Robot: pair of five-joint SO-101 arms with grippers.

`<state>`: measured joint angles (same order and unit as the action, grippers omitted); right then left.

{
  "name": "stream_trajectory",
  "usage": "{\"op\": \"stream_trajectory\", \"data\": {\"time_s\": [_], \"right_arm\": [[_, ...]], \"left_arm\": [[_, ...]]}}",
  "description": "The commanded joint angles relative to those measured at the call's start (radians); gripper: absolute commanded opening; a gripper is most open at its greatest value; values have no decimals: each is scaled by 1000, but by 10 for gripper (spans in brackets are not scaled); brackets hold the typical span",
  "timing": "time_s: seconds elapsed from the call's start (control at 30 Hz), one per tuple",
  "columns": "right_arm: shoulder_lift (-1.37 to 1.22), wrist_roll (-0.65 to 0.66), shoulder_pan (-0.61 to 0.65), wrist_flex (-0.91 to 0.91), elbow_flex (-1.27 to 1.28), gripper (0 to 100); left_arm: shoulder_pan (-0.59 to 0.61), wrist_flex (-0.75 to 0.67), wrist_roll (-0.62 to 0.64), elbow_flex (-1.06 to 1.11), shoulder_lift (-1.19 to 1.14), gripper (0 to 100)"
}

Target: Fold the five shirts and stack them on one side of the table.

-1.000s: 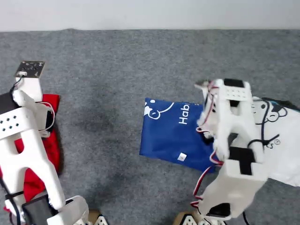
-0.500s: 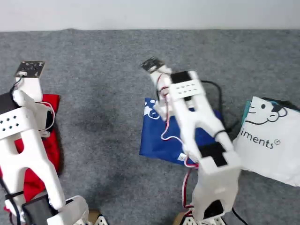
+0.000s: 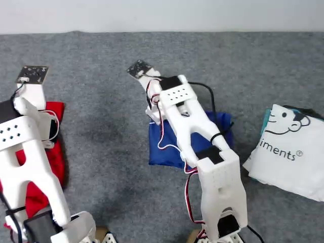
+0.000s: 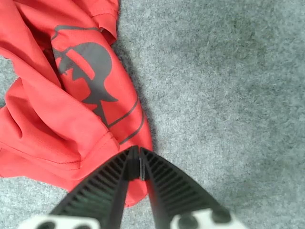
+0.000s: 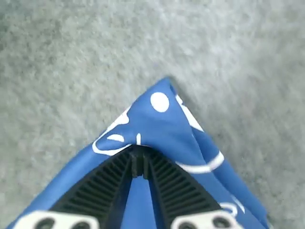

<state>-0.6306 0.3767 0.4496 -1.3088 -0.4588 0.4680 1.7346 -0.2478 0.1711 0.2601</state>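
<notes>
Pinching the blue shirt [image 5: 159, 125] is the right pincer [image 5: 139, 153]; left pincer [image 4: 135, 153] sits closed over red shirt [image 4: 57, 114].

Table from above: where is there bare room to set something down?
Bare table lies between the red shirt and the blue shirt, and along the far edge. Crowded from the blue shirt to the white shirt.

On the table [image 3: 101, 66]: left shirt [image 3: 58, 152] at left edge, centre shirt [image 3: 162, 149] mid-frame, right shirt [image 3: 288, 167] at right edge.
</notes>
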Motion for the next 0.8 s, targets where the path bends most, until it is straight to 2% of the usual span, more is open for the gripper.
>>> {"op": "stream_trajectory", "data": {"time_s": [0.0,0.23,0.33,0.53,0.77], "right_arm": [[18,0,-24,-91,-94,9],[18,-6,-157,-410,-293,9],[18,-6,-229,-489,-336,9],[-45,-2,-387,-466,-336,9],[-255,51,-410,-311,-351,9]], "left_arm": [[8,18,-3,1,43,5],[8,17,-3,1,43,5],[8,17,-3,1,43,5],[5,17,-3,1,43,5],[3,17,-3,1,43,5]]}}
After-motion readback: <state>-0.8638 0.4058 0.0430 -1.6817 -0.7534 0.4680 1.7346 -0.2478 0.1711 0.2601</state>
